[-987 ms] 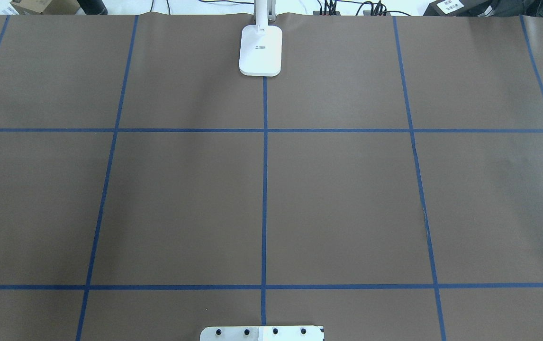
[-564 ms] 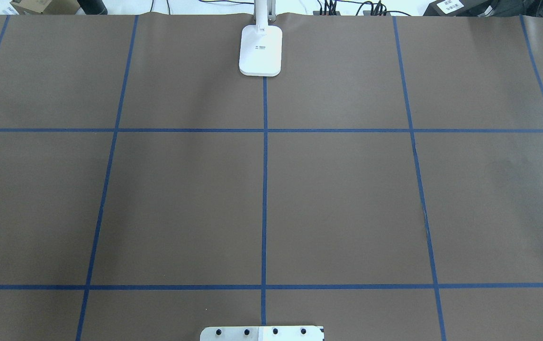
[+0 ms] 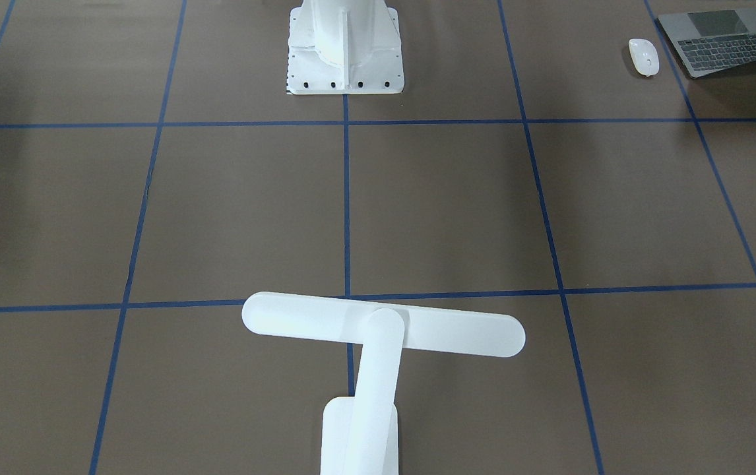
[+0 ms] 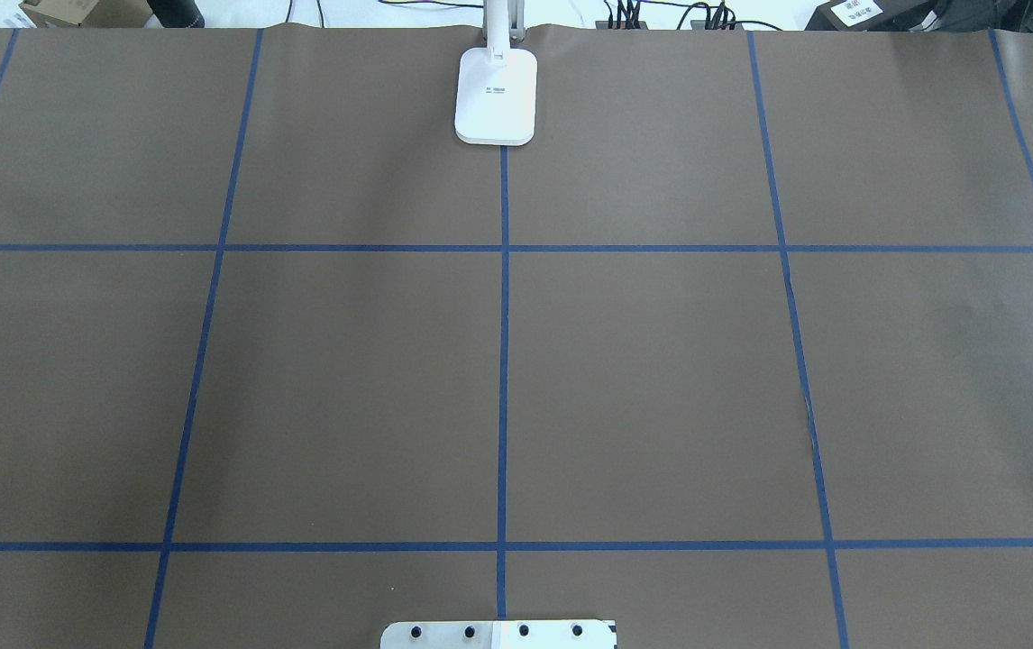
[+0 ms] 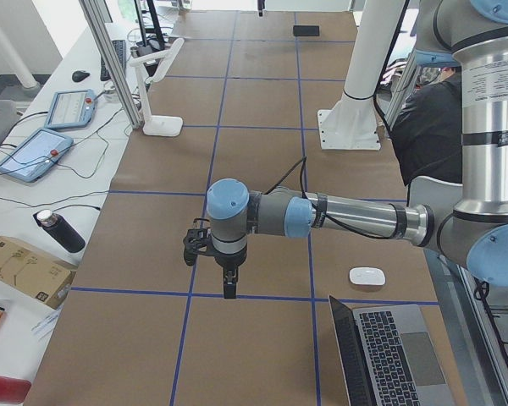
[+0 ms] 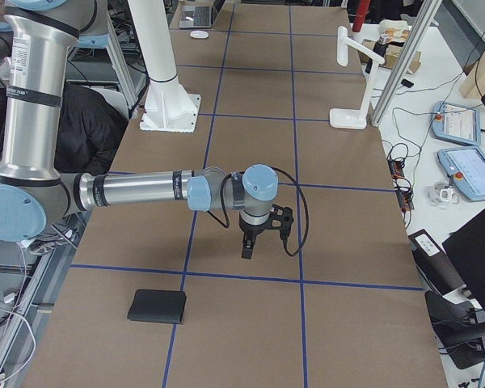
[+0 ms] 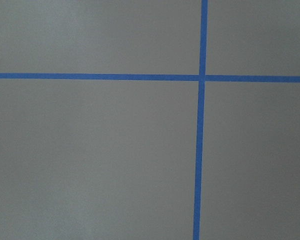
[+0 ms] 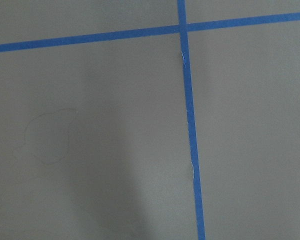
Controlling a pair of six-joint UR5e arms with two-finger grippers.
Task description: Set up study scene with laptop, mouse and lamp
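left gripper [image 5: 229, 286]: centre of exterior left view, pointing down over the table [image 5: 262, 110]; released or clenched, cannot tell
right gripper [image 6: 246, 246]: centre of exterior right view, pointing down; grip state cannot tell
laptop [image 3: 721, 43]: upper right corner of front-facing view, lid open
mouse [image 3: 643, 57]: just left of laptop, not touching
lamp [image 3: 383, 326]: bottom centre of front-facing view, upright, bar head crosswise
black mat [image 6: 157, 306]: lower left of exterior right view, flat

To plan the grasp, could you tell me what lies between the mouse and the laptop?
Just bare brown paper and one blue tape line separate mouse and laptop, as the front-facing view shows.
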